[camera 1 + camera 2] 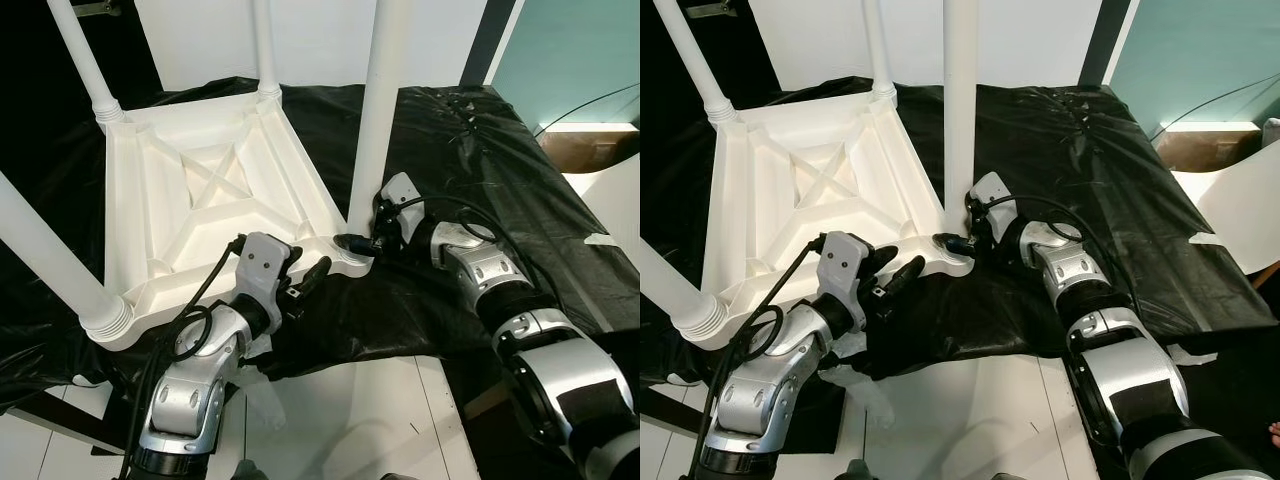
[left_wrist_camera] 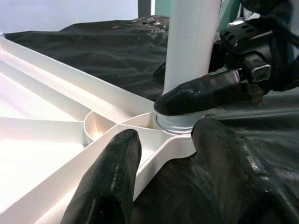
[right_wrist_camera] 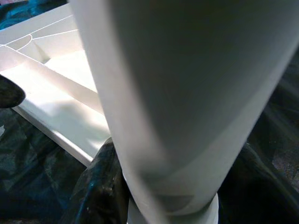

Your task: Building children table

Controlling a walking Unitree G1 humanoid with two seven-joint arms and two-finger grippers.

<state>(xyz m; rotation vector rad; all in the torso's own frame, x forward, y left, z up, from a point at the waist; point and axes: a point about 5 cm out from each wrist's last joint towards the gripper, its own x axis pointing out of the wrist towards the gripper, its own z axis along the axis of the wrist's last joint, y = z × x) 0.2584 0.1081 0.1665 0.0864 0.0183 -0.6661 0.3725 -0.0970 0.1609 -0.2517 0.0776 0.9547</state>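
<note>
The left gripper (image 1: 305,283), fingers spread, rests at the near corner of the upturned white table (image 1: 190,200) on black sheeting (image 1: 480,170), while the right gripper (image 1: 362,243) clamps the base of the white leg (image 1: 378,110) there; no writing is legible.

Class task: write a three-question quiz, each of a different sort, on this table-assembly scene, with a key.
1. True or false: the white tabletop lies upside down on the black sheet.
2. Which pincer is at the base of the near leg? A left, B right.
3. Fill in: the left pincer is beside the tabletop's near ____.

Key: 1 true. 2 B, the right pincer. 3 corner.
</note>
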